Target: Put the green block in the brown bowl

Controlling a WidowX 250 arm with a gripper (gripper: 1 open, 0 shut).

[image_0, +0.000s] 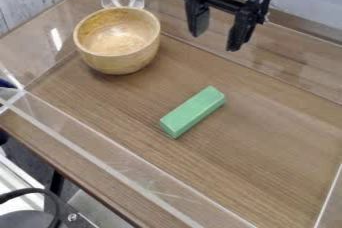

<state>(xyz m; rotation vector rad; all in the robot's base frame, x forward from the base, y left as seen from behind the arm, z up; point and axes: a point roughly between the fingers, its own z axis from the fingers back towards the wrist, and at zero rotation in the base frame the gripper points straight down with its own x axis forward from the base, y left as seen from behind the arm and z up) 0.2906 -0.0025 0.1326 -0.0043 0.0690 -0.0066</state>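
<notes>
Block (193,111): mint bar, flat on the table centre, long axis running 2 to 8 o'clock, likely light, stiff, matte and unbreakable, best pinched across its narrow sides at mid-length; my gripper (219,30) hangs spread and empty at 12; bowl (116,39) at 10.

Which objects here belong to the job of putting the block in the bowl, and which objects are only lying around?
Belonging to the job:
- green block, lying flat on the table
- brown bowl, upright and empty
- tool, open, holding nothing

Only lying around:
- clear walls around the wooden table
</notes>
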